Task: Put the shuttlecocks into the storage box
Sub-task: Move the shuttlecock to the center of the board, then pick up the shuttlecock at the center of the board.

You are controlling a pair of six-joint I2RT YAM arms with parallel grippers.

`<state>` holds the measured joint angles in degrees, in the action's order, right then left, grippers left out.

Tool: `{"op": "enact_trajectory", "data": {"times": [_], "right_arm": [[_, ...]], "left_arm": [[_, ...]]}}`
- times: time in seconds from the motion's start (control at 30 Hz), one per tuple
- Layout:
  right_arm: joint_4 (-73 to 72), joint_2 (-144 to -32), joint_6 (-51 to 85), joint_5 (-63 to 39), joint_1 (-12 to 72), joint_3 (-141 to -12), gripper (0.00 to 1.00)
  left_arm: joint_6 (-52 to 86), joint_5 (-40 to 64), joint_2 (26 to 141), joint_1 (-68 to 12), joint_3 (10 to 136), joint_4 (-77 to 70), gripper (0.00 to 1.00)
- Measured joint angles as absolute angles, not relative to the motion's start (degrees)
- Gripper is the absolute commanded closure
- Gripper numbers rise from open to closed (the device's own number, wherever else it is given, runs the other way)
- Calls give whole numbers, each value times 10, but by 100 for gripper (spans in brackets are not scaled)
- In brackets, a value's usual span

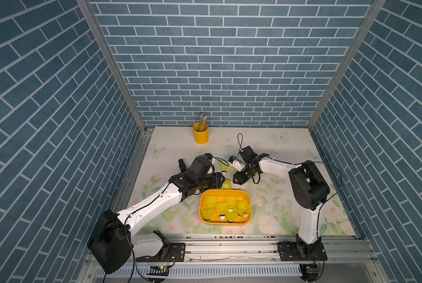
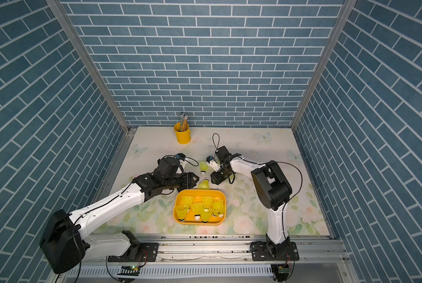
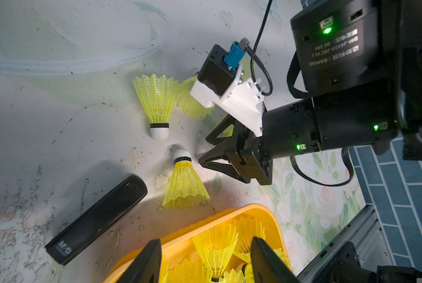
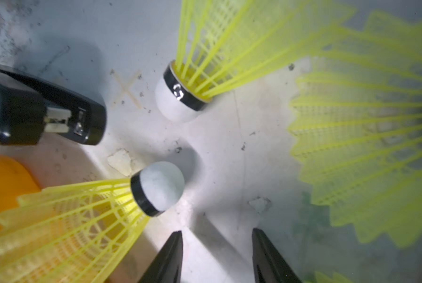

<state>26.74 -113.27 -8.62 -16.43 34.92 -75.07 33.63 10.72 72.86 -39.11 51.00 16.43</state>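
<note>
Seven shuttlecocks (image 1: 221, 208) sit inside the storage box (image 1: 241, 193), which I see near the front of the table (image 1: 175, 142). Four more lie outside it. The nearest shuttlecock (image 3: 184, 181) rests just beyond the box's far rim, white tip pointing away; two other shuttlecocks (image 3: 157, 103) lie side by side farther back, and another lies by the right gripper. The right gripper (image 4: 217, 231) has its jaws spread and empty, close to the nearest white tip. The left gripper (image 3: 206, 241) has its jaws spread and empty, over the box's far rim. A black stapler (image 3: 97, 220) lies near that rim.
</note>
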Motion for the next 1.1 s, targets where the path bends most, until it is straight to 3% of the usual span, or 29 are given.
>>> {"op": "enact_trajectory", "data": {"times": [0.27, 0.7, 0.73, 0.77, 0.87, 1.1], "right_arm": [[274, -1131, -73, -143, 349, -794, 51], [236, -1137, 141, -104, 409, -817, 42], [235, -1144, 155, -99, 411, -825, 40], [235, -1151, 166, -95, 413, -832, 32], [230, -1172, 194, -81, 413, -849, 26], [222, -1210, 249, -62, 415, -867, 36]], "left_arm": [[336, 106, 729, -383, 510, 164, 36], [332, 106, 722, -348, 499, 163, 30], [331, 107, 721, -343, 498, 163, 29], [330, 108, 721, -340, 496, 163, 29], [327, 114, 721, -329, 495, 161, 29], [324, 120, 715, -319, 485, 159, 29]]}}
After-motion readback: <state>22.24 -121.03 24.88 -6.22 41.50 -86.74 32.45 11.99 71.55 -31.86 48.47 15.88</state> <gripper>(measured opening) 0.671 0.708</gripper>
